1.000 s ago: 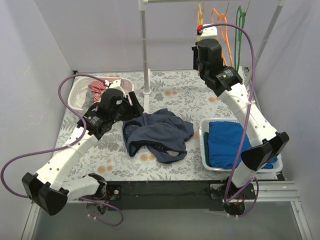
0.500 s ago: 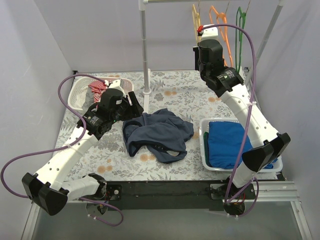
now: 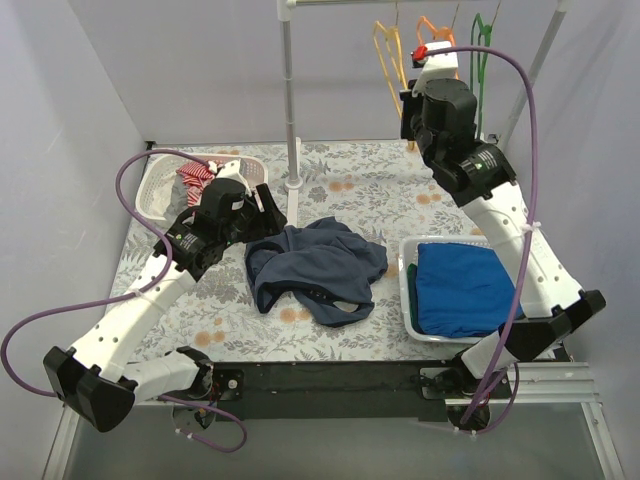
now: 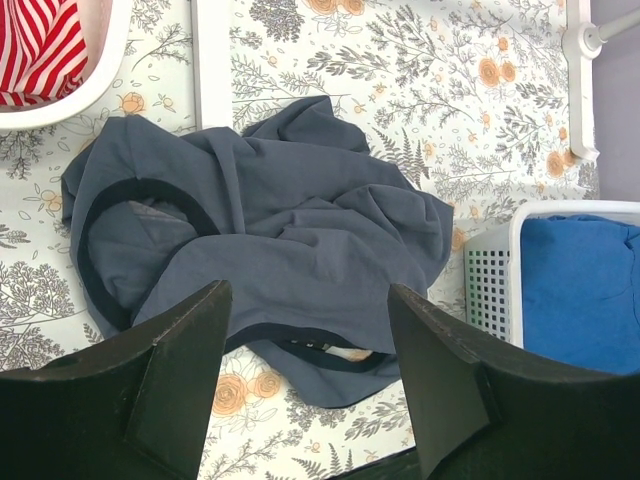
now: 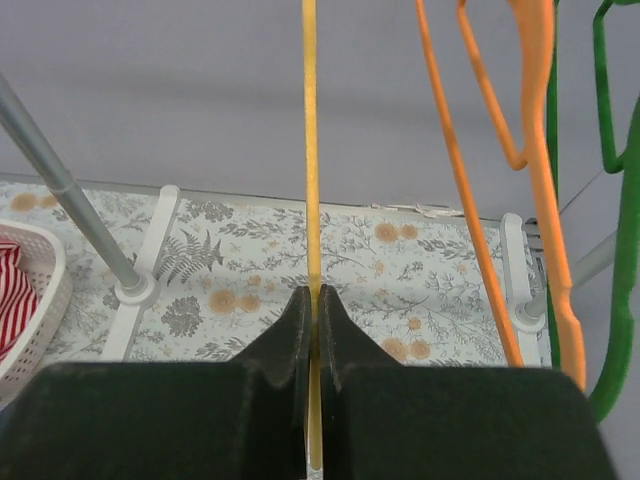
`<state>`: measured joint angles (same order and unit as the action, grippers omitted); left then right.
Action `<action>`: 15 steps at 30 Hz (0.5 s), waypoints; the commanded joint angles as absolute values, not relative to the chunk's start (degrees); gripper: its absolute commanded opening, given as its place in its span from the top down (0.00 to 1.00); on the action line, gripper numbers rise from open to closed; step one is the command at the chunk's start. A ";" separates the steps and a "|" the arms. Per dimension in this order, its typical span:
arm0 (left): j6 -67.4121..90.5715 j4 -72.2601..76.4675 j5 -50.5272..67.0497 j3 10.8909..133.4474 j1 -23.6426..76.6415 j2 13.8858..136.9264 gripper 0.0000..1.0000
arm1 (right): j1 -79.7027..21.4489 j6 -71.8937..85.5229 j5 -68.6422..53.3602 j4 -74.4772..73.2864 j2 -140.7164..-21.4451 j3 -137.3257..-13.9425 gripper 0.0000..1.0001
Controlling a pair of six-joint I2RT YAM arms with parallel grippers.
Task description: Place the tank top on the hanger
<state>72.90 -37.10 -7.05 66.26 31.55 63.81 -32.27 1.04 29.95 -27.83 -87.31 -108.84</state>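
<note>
Currently, the left gripper (image 4: 308,295) hovers with its jaws spread wide and holding nothing. The tank top (image 4: 290,215) lies crumpled on the floral surface (image 3: 220,300) directly below them, to the right of the white laundry basket (image 3: 150,185). Its dark-trimmed openings are folded over one another, so a blind pinch is likely to catch several layers at once and leave no clear opening for threading. Further right and high up, the right gripper (image 5: 312,300) has its jaws pressed together on a thin bar of the yellow hanger (image 5: 310,150). The pinch is narrow and the bar is smooth, so the hanger may pivot or slide under any side load. The orange hanger (image 5: 540,180) and the green hanger (image 5: 625,250) hang just beside it, so a sideways pull risks hooking or dragging either one. The top view does not show whether the yellow hook is seated on the rack rail; a pull while it is seated would strain the grip. On descent, the hanger could clip the white bin (image 3: 412,290) of royal-blue cloth.
</note>
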 commanded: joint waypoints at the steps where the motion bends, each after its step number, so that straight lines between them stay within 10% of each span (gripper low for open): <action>1: 72.95 -36.30 -7.56 66.09 31.03 62.23 0.36 | -32.08 0.18 28.22 -20.92 -81.83 -107.41 0.99; 15: 72.77 -35.42 -7.47 65.39 30.59 61.96 0.36 | -32.08 2.81 20.49 -18.46 -74.19 -100.47 0.99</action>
